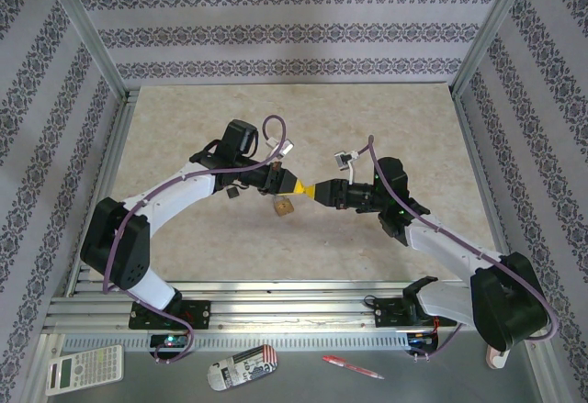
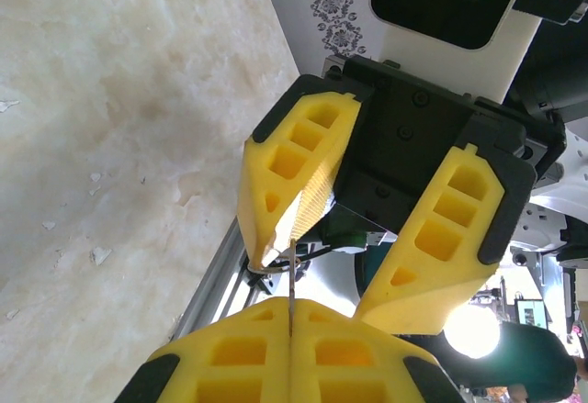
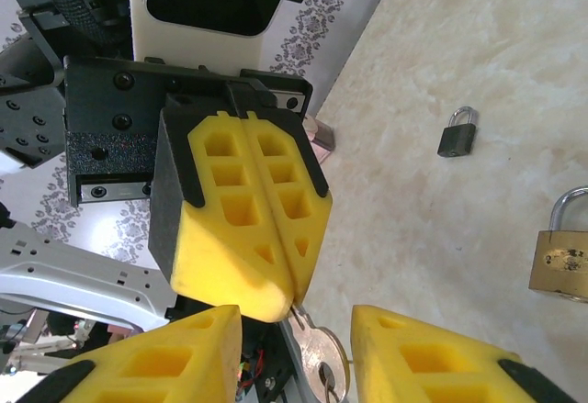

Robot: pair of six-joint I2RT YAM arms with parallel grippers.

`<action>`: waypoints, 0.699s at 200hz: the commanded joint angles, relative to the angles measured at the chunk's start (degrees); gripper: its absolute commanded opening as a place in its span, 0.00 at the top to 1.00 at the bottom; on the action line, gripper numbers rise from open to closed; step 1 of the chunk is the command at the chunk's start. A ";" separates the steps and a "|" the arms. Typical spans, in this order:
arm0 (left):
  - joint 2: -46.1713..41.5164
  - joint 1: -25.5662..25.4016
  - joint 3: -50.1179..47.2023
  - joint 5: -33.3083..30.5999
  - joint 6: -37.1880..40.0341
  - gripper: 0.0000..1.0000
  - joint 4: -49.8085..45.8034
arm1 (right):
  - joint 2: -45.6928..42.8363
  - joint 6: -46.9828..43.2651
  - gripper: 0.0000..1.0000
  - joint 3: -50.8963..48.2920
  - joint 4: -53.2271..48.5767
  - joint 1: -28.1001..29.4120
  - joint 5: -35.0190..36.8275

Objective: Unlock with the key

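Observation:
Edge-on in the left wrist view, the thin silvery key [image 2: 291, 270] sticks out of my left gripper [image 2: 291, 330], which is shut on its blade. My right gripper [image 2: 326, 279] faces it tip to tip, open, one finger on each side of the key. From the right wrist, the key's round head [image 3: 323, 359] with its small ring hangs between my right gripper's [image 3: 299, 366] spread fingers, just below the left gripper's [image 3: 292, 304] closed tips. The brass padlock [image 1: 283, 207] with a silver shackle lies on the table below the two grippers, and it is also at the right edge [image 3: 560, 258].
A small black padlock [image 3: 457, 134] lies on the marble tabletop [image 1: 184, 137] left of the brass one, under the left arm. Metal frame posts and patterned walls ring the table. A calculator [image 1: 84, 369], a can [image 1: 242, 367] and a pen [image 1: 352, 366] lie beyond the front rail.

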 commanded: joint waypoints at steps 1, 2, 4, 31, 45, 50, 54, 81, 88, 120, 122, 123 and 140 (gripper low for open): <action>-1.38 -0.54 -0.54 1.37 -1.02 1.00 3.68 | 0.67 0.59 0.66 -1.02 3.37 0.84 -0.22; -1.34 -0.54 -0.52 1.35 -1.08 1.00 3.78 | 0.70 0.62 0.66 -1.03 3.44 0.84 -0.26; -1.30 -0.62 -0.64 1.33 -1.23 1.00 3.96 | 0.71 0.75 0.67 -1.10 3.58 0.89 -0.29; -0.81 -0.54 -0.61 1.48 -1.48 1.00 4.53 | 0.65 1.25 0.70 -1.81 4.83 1.28 -0.48; -0.65 -0.57 -0.76 1.36 -1.49 1.00 4.62 | 0.50 1.37 0.71 -2.24 5.09 1.37 -0.48; -0.59 -0.53 -0.70 1.34 -1.48 1.00 4.59 | 0.41 1.39 0.72 -2.29 5.09 1.37 -0.48; -0.47 -0.53 -0.75 1.33 -1.48 1.00 4.65 | 0.33 1.44 0.74 -2.35 5.02 1.37 -0.44; -0.41 -0.58 -0.89 1.26 -1.22 1.00 4.39 | -0.59 1.23 0.79 -2.86 4.54 1.28 0.26; -0.41 -0.53 -1.02 1.27 -1.13 1.00 4.29 | -0.67 1.18 0.80 -2.95 4.57 1.28 0.30; -0.22 -0.58 -1.36 1.25 -1.37 1.00 4.81 | -0.99 1.56 0.87 -3.32 5.01 1.24 0.75; -0.19 -0.54 -1.44 1.28 -1.44 1.00 4.83 | -1.03 1.60 0.87 -3.32 5.01 1.27 0.75; -0.21 -0.54 -1.46 1.35 -1.46 1.00 4.88 | -1.08 1.56 0.88 -3.32 5.01 1.23 0.75; -0.06 -0.53 -1.64 1.48 -1.51 1.00 5.04 | -1.43 1.57 0.92 -3.15 4.96 1.20 0.84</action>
